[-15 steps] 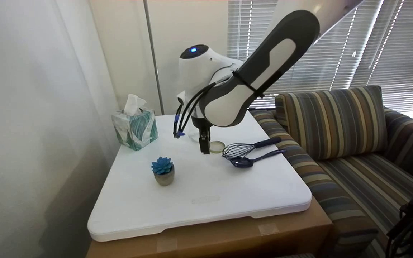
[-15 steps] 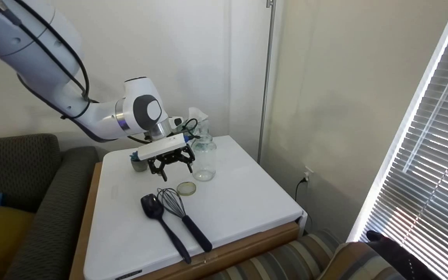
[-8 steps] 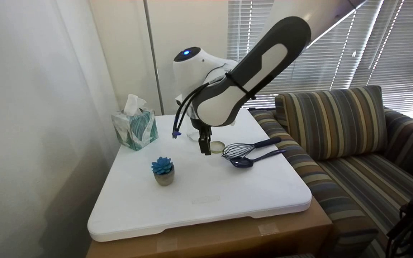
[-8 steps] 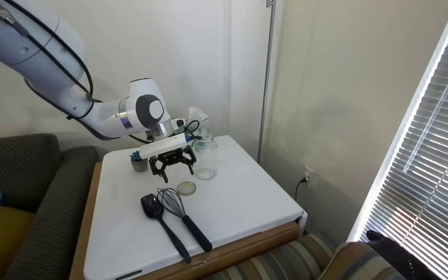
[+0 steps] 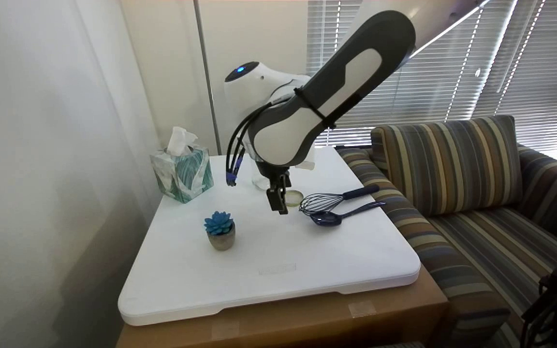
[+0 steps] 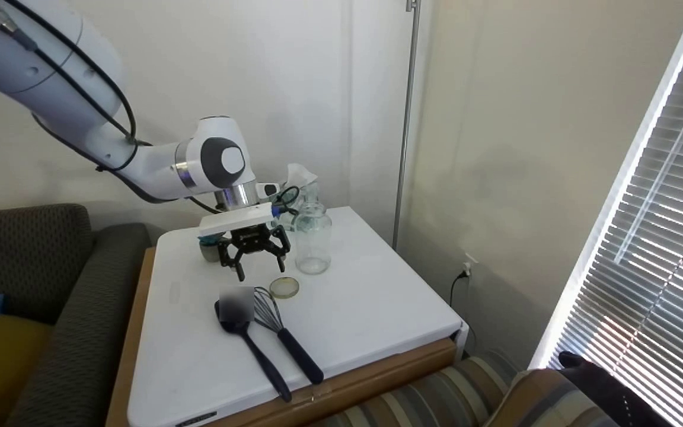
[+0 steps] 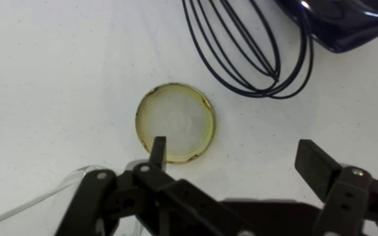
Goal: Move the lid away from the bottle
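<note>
Jaws spread and empty, the gripper (image 7: 232,141) spans the wrist frame's lower half, presumably to straddle the lid (image 7: 176,119) near centre.

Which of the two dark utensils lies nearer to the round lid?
The whisk: in the wrist view, its wire loops lie beside the lid without touching it. The spoon, with a smooth bowl, lies farther away, beyond those loops.

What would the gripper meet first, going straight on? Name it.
Probably the white tabletop; one finger overlaps the lid in the wrist view and might catch it first, depth being unclear.
</note>
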### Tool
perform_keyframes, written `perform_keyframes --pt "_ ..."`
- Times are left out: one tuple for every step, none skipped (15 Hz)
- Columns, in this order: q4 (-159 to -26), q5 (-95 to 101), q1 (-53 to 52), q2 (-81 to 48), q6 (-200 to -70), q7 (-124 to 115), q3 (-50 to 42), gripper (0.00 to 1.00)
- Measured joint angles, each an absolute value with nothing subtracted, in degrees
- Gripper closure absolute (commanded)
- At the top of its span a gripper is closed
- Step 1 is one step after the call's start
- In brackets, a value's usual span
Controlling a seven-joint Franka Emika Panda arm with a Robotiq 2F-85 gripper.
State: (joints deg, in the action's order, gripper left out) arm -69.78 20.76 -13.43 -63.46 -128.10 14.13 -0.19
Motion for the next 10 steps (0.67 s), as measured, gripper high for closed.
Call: perform_keyframes --pt "-69.9 20.3 -13.4 -63.5 -128.1 13.5 -0.2 0.0" --pt "-70.1 19.9 -13.4 -63.5 -128.1 12.8 -0.2 0.0" --pt "-70.3 19.7 -13.4 -63.6 -128.1 12.1 -0.2 0.0" --pt "-70.7 19.6 -13.5 -63.6 -128.1 11.4 -0.2 0.0" --pt "-71.1 19.6 -13.5 -63.6 -128.3 10.8 -0.2 0.0" --pt "-71.4 19.6 -13.6 -63.6 -128.3 10.2 -0.2 0.0" --pt "-71.7 19.6 -13.6 -63.7 -128.4 9.9 -0.2 0.0" --pt "-72.1 19.7 -13.7 -63.8 -128.7 9.5 -0.2 0.0" --pt "-72.4 19.7 -13.7 -63.8 -129.0 9.2 -0.2 0.0" --pt "-72.6 19.7 -13.7 -63.9 -129.3 9.0 -0.2 0.0"
